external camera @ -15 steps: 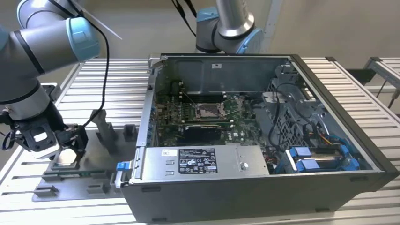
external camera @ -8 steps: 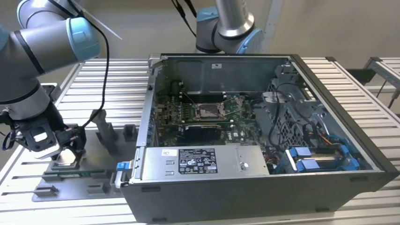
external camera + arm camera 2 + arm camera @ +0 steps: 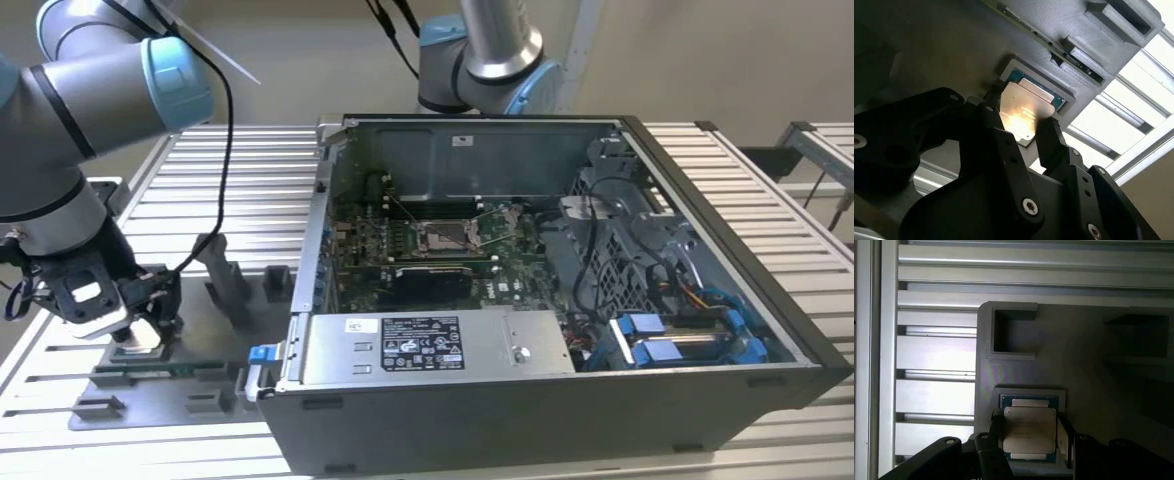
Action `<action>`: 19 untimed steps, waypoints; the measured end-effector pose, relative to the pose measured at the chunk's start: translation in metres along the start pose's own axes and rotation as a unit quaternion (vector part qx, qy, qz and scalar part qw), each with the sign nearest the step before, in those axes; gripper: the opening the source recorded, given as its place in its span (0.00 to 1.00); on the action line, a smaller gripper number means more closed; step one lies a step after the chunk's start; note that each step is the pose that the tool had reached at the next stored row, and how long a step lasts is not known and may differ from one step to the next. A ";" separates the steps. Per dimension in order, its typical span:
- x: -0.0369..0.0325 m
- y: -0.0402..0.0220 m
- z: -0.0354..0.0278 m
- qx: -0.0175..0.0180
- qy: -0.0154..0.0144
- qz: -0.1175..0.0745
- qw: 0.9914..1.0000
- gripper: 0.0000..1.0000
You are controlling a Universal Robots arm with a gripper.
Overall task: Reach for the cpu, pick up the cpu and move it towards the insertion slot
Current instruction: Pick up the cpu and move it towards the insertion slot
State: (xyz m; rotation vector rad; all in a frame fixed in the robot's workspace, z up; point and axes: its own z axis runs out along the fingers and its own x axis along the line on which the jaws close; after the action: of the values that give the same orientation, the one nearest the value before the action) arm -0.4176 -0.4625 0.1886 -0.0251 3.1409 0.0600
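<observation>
The cpu is a small square chip with a silvery top and a green rim. It lies in a shallow pocket of a grey fixture block. In both wrist views my gripper has a black finger against each side of the chip. It looks shut on the cpu, which sits low in its pocket. In the exterior view my gripper is down at the fixture plate on that view's left. The insertion slot, a silver-framed square socket, lies on the green board inside the open computer case, well off to the exterior view's right.
The open computer case takes up the middle and the exterior view's right. A grey fixture plate with upright blocks and a long green memory stick lies around my gripper. A second arm stands behind the case. The table is ribbed aluminium.
</observation>
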 end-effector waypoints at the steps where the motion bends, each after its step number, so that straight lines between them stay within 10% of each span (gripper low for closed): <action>1: 0.0000 -0.0001 0.0000 0.000 0.000 0.000 1.000 0.00; 10: 0.0000 0.0000 0.0004 0.000 0.000 0.000 1.000 0.00; 11: 0.0000 0.0000 0.0004 0.000 0.000 0.000 1.000 1.00; 19: 0.0001 -0.0001 0.0006 0.000 0.000 0.000 1.000 1.00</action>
State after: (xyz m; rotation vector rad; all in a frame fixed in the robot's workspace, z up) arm -0.4177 -0.4625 0.1879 -0.0251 3.1410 0.0598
